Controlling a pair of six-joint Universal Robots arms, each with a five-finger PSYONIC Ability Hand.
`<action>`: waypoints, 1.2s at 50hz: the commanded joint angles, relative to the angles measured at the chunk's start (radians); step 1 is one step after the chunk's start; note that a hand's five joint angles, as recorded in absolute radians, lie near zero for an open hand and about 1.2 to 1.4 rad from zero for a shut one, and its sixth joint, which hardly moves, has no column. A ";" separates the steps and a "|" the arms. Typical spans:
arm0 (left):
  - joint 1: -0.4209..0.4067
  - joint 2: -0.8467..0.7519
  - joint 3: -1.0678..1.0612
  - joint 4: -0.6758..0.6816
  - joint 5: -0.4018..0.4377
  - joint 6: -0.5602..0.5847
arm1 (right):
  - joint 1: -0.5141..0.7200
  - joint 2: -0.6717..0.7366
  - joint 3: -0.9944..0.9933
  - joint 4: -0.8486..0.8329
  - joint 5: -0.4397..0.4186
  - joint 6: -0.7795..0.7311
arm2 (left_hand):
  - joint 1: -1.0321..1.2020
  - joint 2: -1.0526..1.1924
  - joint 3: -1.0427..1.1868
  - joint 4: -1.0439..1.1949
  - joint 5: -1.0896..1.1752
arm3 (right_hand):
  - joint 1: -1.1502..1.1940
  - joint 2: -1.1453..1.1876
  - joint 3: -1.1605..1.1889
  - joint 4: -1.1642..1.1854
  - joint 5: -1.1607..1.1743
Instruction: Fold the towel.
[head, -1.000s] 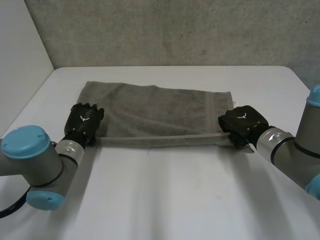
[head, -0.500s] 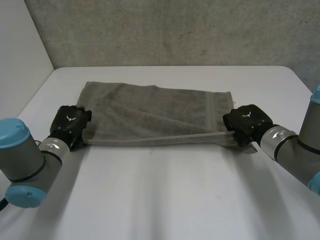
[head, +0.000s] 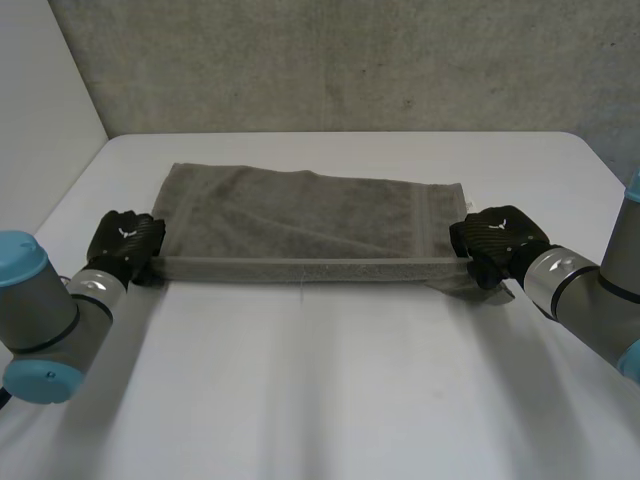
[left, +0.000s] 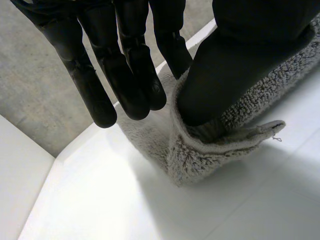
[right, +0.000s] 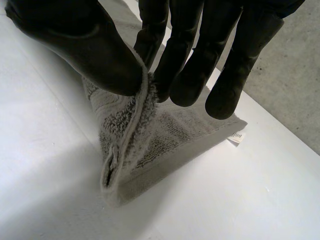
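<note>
The white table (head: 320, 400) takes up most of the head view, with a grey concrete wall (head: 350, 60) standing behind its far edge. The grey towel (head: 300, 225) is spread lengthwise across the far half of the table, its long sides running parallel to the far edge. Its far side lies flat on the table. Its near long edge is drawn into a straight, taut line between the two robot hands, and the near right corner is lifted a little off the table, with a fold of cloth hanging below it.

The left arm (head: 40, 310) reaches in from the table's near left corner, and the right arm (head: 590, 300) from near its right edge.

The left robot hand (head: 125, 243) is at the towel's near left corner, close to the table's left edge. In the left wrist view its thumb (left: 240, 60) presses into the bunched corner of the cloth, which wraps up around it and against the nearest finger, so the corner is pinched. The other fingers (left: 125, 65) hang nearly straight beside the cloth, off the table.

The right robot hand (head: 495, 240) is at the towel's near right corner. In the right wrist view its thumb (right: 90, 50) and fingertips (right: 185, 75) close on the hemmed edge and hold it upright between them. The cloth below the grip falls in a folded wedge to the table.

A small white label (right: 236, 137) sticks out from the towel's edge, beyond the fingertips.
</note>
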 joint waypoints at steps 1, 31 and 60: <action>0.015 0.021 -0.001 -0.001 -0.001 -0.001 | -0.011 -0.006 -0.003 0.000 0.005 0.009 | 0.240 0.201 0.202 0.202 0.225 | 0.060 0.060 0.057 0.063 0.040; -0.028 0.486 0.067 -0.341 0.151 -0.046 | -0.061 -0.192 -0.437 0.591 -0.035 -0.271 | 0.240 0.201 0.202 0.202 0.225 | 0.060 0.060 0.057 0.063 0.040; -0.137 0.114 0.704 0.278 -0.056 -0.171 | 0.086 0.031 -0.781 -0.281 0.203 -0.135 | 0.240 0.201 0.202 0.202 0.225 | 0.060 0.060 0.057 0.063 0.040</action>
